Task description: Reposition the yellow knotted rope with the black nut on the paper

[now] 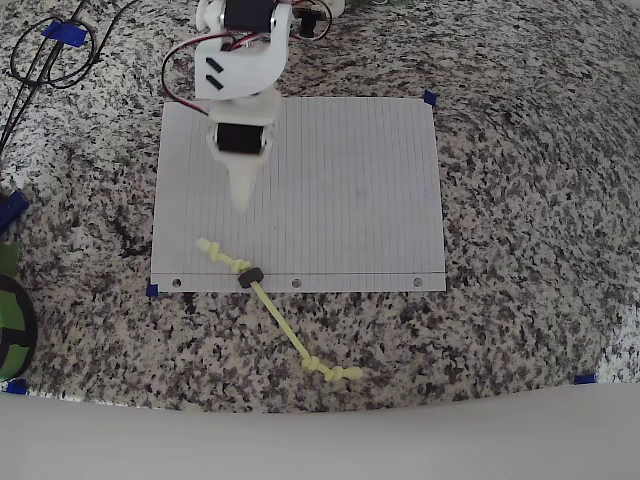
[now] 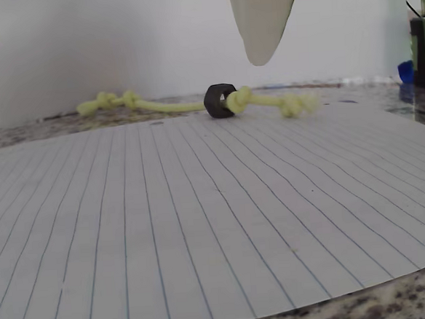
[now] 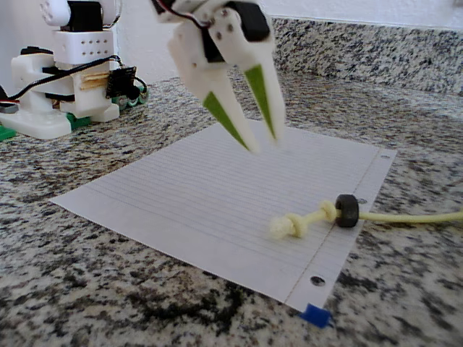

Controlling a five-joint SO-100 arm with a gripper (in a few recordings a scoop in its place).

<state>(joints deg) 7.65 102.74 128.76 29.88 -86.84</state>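
A: Where is the rope?
B: The rope (image 1: 270,305) lies across the bottom edge of the paper (image 1: 340,180) in the overhead view. One knotted end is on the paper. The rest runs out onto the speckled counter (image 1: 500,330). The nut (image 1: 249,277) sits on the rope right by the edge with the holes.

A: And the tool?
B: The tool (image 3: 262,142) hangs over the paper, apart from the rope, with a narrow gap between its fingers and nothing in them. Most of the paper is bare.

A: Anything hard to see?
B: In the fixed view the rope's far end is cut off at the right. Black cables (image 1: 45,60) lie on the counter well away.
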